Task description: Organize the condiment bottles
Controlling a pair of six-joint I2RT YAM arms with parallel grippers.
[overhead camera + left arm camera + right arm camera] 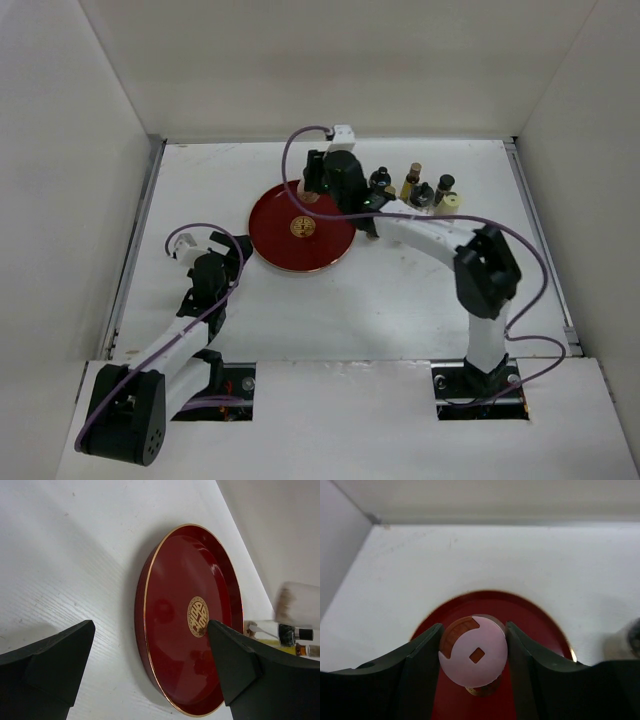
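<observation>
1. count: one round red tray (275, 238); one pink-capped bottle (476, 659); five more condiment bottles (422, 192) seen in a cluster, any others hidden behind the arm.
2. location: cluster stands on the white table (400, 295) just right of the tray, near the back wall (300, 70).
3. room: open table lies in front of the tray and between the arms.
4. right gripper (474, 630): reached forward and left over the tray's far part, fingers clamped on the pink-capped bottle; contact with the tray cannot be told.
5. left gripper (151, 627): low beside the tray's left edge, fingers spread wide, facing the tray.
</observation>
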